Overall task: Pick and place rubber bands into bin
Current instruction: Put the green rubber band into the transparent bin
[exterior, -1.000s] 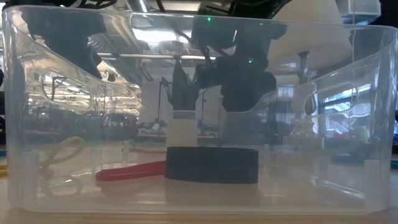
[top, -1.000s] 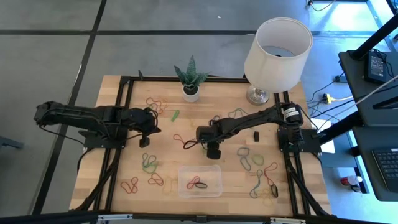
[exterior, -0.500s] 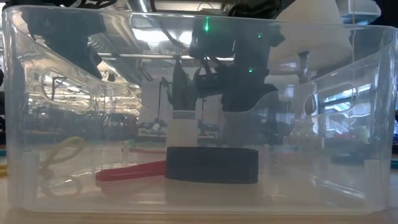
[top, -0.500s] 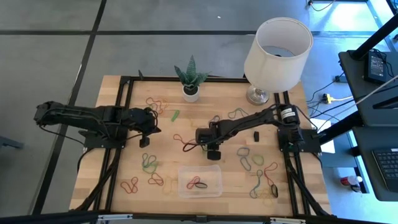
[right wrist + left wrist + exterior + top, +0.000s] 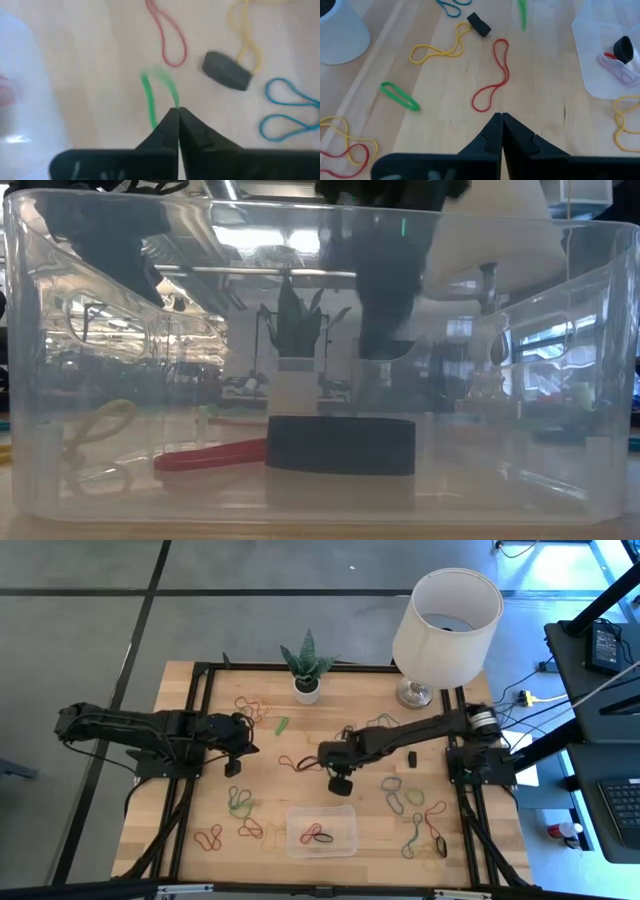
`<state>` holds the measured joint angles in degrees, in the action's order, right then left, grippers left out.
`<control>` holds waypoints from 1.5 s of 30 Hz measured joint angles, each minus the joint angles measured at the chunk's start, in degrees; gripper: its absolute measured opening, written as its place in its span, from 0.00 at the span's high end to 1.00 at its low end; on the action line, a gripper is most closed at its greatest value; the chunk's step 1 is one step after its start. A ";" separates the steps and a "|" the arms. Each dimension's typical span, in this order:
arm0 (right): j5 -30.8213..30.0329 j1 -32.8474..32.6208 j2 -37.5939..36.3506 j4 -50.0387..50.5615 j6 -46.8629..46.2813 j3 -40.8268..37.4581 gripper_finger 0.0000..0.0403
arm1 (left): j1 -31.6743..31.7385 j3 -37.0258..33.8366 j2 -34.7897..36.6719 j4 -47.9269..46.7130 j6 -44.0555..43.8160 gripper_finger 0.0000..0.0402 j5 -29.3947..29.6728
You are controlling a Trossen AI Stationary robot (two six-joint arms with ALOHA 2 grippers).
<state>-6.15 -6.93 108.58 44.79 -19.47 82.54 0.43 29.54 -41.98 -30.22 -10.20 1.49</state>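
Loose rubber bands in several colours lie scattered over the wooden table (image 5: 180, 810). The clear bin (image 5: 322, 830) stands near the front edge, with a red band (image 5: 210, 455) and a black band (image 5: 340, 445) on its floor. My right gripper (image 5: 338, 780) hangs just beyond the bin's far side and is shut on a green rubber band (image 5: 148, 97). My left gripper (image 5: 234, 768) waits shut over the table's left half, above a red band (image 5: 492, 75), and touches nothing. My right gripper pinches the green band at one end of its loop (image 5: 172, 104), between the tips of its two fingers. The fingers come from above and point steeply down. The band trails from the tips, blurred; I cannot tell whether its lower end touches the table.
A white plant pot (image 5: 307, 688) and a lamp (image 5: 445, 615) stand at the far edge. A small black chunk (image 5: 226, 70) lies by a red band (image 5: 167, 40), a yellow band (image 5: 245, 30) and a blue band (image 5: 290, 115) near my right gripper.
My right gripper has shut on the green band and risen from the table, rolling a little at the wrist. The green band has come up with it.
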 joint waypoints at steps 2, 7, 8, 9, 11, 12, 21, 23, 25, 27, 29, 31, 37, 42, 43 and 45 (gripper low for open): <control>-0.75 -1.39 -1.87 2.74 -2.54 1.55 0.99 | 0.00 0.00 0.00 0.02 -0.07 1.00 -1.17; -6.56 -7.65 -4.98 8.72 -7.69 8.28 1.00 | 0.00 0.03 0.00 -0.04 0.35 1.00 -4.44; -7.06 -9.01 -4.74 10.35 -8.58 9.90 1.00 | 0.00 0.04 0.00 -0.02 0.38 1.00 -4.54; -7.43 -10.40 -4.19 11.39 -9.22 11.17 1.00 | 0.00 0.04 0.00 -0.05 0.38 1.00 -4.52; -7.70 -12.99 -2.97 11.23 -10.76 13.73 1.00 | 0.00 0.04 0.00 -0.05 0.35 1.00 -4.48; -8.07 -14.26 -2.75 11.13 -11.89 14.71 1.00 | 0.00 0.08 0.00 -0.17 0.22 1.00 -4.46; -9.85 -22.50 2.51 9.08 -23.40 17.73 1.00 | -10.32 4.60 -3.33 -4.39 -8.09 1.00 1.97; -9.85 -23.43 4.31 8.48 -25.66 17.73 1.00 | -14.02 5.36 -5.01 -4.69 -10.89 1.00 4.26; -9.72 -24.16 6.12 8.02 -27.49 17.69 1.00 | -17.58 6.15 -7.11 -4.42 -13.24 1.00 6.23; -9.68 -24.52 7.53 6.75 -28.51 17.69 1.00 | -20.86 6.57 -9.11 -4.34 -15.60 1.00 7.61; -9.49 -24.58 9.03 6.09 -28.51 17.82 1.00 | -23.71 7.03 -11.17 -4.25 -18.23 1.00 8.56; -9.25 -24.51 11.03 5.36 -28.76 17.80 1.00 | -26.21 7.19 -12.91 -4.22 -20.86 1.00 9.44; -5.13 -23.76 15.68 4.28 -30.47 17.73 1.00 | -31.74 7.23 -16.23 -3.67 -27.58 1.00 11.01; -2.75 -23.57 17.32 4.27 -30.87 17.71 0.99 | -34.34 7.23 -17.25 -3.31 -30.30 1.00 11.55; -2.78 -23.57 17.33 4.26 -30.98 17.71 0.97 | -34.71 7.23 -17.24 -3.47 -30.84 1.00 11.76; -2.78 -23.57 17.33 4.43 -31.00 17.71 0.94 | -35.39 7.23 -17.20 -3.06 -31.25 1.00 12.53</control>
<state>-8.93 -30.50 125.91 49.22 -50.48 100.25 -34.97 36.77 -59.18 -33.28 -41.45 14.03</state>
